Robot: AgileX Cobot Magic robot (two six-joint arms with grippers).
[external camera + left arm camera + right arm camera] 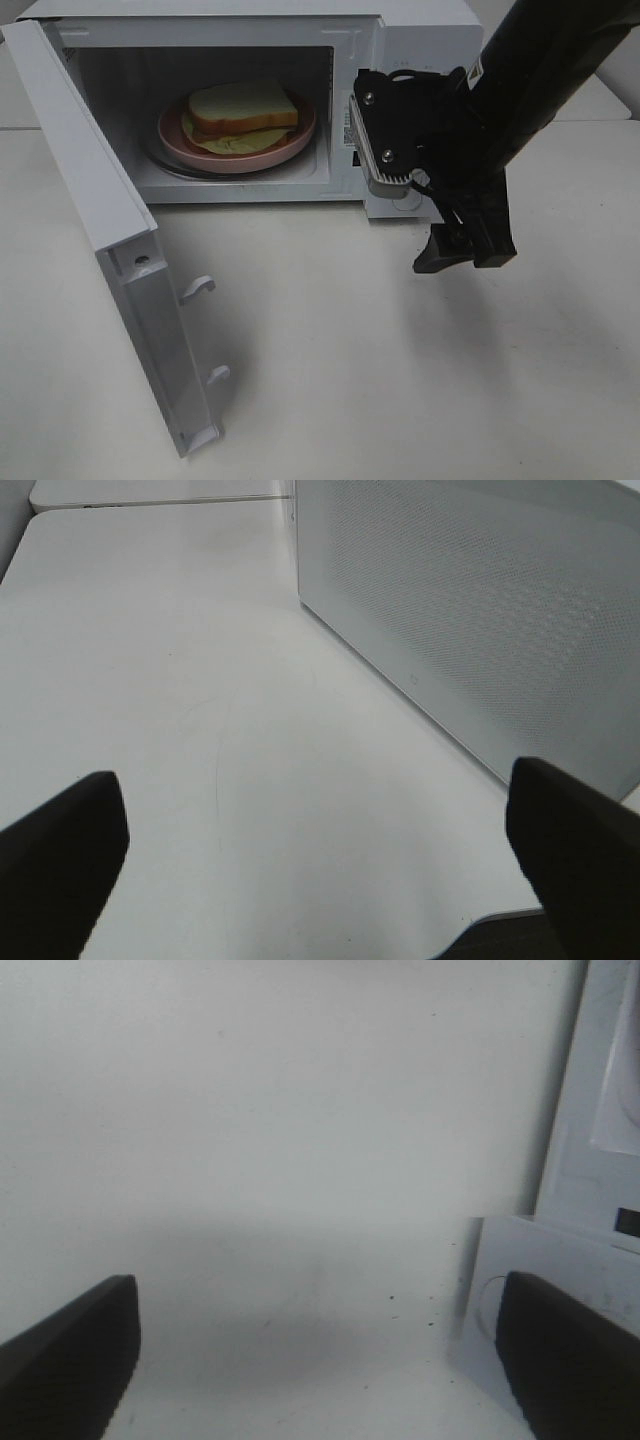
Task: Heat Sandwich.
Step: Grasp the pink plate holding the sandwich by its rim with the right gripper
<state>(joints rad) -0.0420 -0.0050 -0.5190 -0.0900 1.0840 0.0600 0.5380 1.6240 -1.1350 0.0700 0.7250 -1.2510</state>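
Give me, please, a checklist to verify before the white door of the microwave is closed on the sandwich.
1. The white-bread sandwich with green filling lies on the round pink plate: ok.
2. The plate sits fully inside the white microwave: ok.
3. The white microwave door stands wide open, ready to be pushed: ok.
4. The right gripper is open, empty and outside the cavity: ok.
5. The door's closing path is free of the right arm: cannot tell; the arm hangs close in front of the control panel side.
6. The left gripper is open and empty: ok.
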